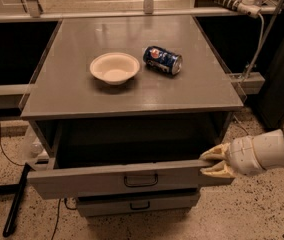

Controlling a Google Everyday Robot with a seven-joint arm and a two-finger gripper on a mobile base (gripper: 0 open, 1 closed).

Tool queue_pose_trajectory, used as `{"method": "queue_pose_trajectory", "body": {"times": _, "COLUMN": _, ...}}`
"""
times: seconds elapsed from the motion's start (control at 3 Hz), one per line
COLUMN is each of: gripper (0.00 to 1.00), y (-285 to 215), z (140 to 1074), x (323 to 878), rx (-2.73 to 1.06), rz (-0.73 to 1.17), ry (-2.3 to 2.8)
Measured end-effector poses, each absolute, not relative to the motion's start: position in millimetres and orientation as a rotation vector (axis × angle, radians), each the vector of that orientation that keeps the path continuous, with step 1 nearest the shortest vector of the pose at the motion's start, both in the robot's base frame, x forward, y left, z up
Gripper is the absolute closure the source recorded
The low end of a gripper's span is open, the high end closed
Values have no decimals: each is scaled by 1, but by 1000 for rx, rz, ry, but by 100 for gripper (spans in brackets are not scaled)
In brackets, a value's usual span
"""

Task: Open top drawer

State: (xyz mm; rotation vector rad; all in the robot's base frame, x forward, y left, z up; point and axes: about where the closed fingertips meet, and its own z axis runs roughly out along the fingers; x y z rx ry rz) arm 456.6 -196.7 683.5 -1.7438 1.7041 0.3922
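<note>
Robotics lab.
Speckled floor [262,211], trailing cable [2,145] at 9 o'clock, metal rails [107,14] at 12; robot tool [209,162] at 4 o'clock, at the top drawer [97,180].

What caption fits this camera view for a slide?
Gripper at the right end of the pulled-out top drawer, bowl and can above.

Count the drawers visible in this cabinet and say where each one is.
2. The top drawer is pulled out under the tabletop, with the gripper at its front's right end. A second drawer sits just beneath, set further back. Others may be hidden lower down.
</note>
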Motion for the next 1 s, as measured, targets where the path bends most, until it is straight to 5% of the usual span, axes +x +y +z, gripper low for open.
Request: {"method": "queue_pose_trajectory", "body": {"times": 1.0, "gripper": 35, "y": -197, "z": 683, "x": 457, "rx": -1744, "rz": 392, "ry": 1704}}
